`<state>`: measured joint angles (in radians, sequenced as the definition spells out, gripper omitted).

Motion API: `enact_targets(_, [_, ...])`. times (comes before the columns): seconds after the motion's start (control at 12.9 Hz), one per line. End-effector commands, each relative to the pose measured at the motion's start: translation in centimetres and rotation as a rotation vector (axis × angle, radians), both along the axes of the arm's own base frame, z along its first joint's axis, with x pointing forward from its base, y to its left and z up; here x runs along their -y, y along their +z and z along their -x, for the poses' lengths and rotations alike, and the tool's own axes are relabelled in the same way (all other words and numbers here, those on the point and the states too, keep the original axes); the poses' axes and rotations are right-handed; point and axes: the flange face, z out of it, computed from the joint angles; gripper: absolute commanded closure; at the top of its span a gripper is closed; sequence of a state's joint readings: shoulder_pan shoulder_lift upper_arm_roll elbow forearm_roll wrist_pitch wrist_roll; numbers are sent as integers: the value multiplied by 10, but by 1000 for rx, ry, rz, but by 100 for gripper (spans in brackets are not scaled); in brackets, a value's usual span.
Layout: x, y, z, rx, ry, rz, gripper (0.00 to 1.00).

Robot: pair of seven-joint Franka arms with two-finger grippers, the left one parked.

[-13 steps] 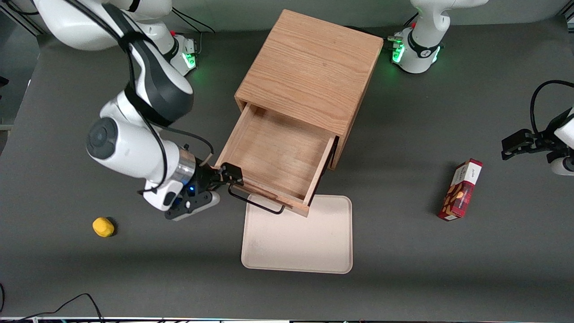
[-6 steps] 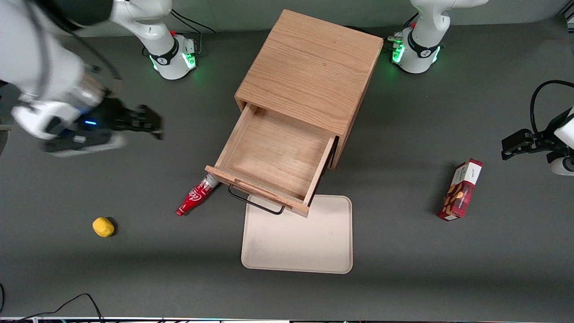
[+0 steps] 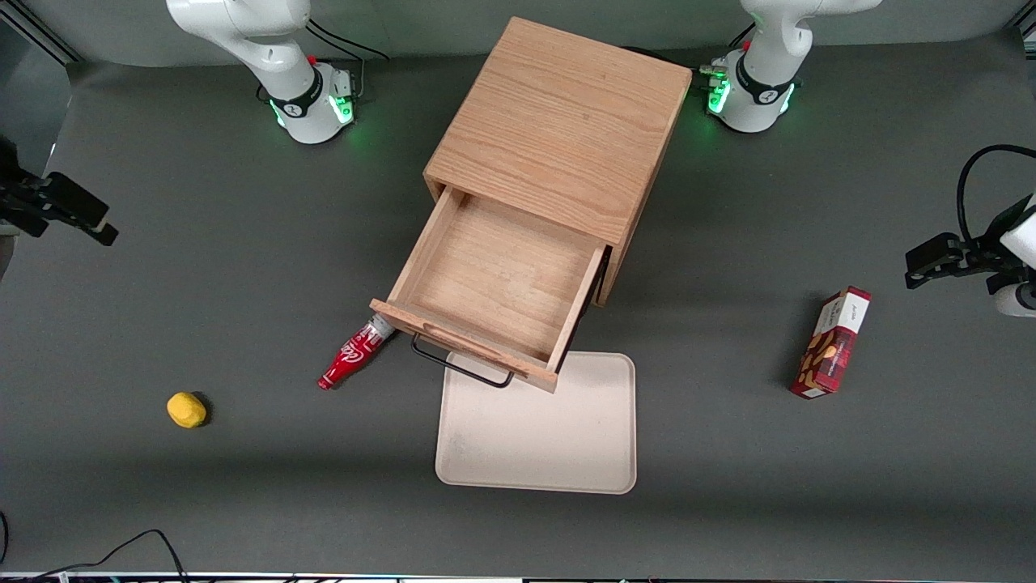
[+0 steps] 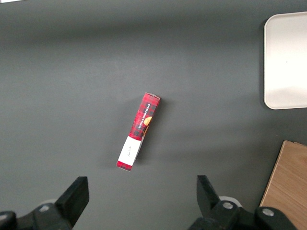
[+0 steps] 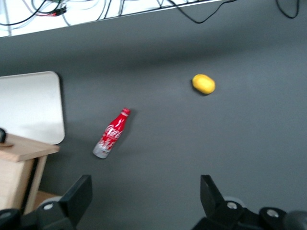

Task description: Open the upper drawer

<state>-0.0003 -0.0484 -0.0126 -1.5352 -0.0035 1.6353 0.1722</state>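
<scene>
The upper drawer (image 3: 494, 283) of the light oak cabinet (image 3: 558, 129) stands pulled far out, and its box is empty. Its thin black wire handle (image 3: 461, 368) hangs over the edge of a cream tray. A corner of the drawer front shows in the right wrist view (image 5: 24, 148). The lower drawer is hidden beneath it. My right gripper (image 3: 73, 214) is open and empty, high above the table at the working arm's end, far from the drawer. In the right wrist view the gripper (image 5: 144, 199) has its fingers wide apart over bare table.
A red cola bottle (image 3: 352, 356) lies on the table beside the drawer front; it also shows in the right wrist view (image 5: 111, 133). A yellow lemon (image 3: 186, 409) lies toward the working arm's end. The cream tray (image 3: 538, 437) lies in front of the drawer. A red snack box (image 3: 834, 344) lies toward the parked arm's end.
My gripper left the drawer handle and swung up and away to the working arm's end of the table. The cola bottle came into sight. The drawer stayed open.
</scene>
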Motion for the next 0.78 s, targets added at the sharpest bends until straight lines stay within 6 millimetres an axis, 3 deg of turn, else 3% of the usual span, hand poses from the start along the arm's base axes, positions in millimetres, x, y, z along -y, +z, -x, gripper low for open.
enact_targets(0.0, [31, -14, 13, 19, -22, -52, 0])
enact_targets(0.23, [52, -18, 12, 13, -57, -60, 0])
enact_targets(0.7, [52, -10, -1, 29, 23, -30, 0])
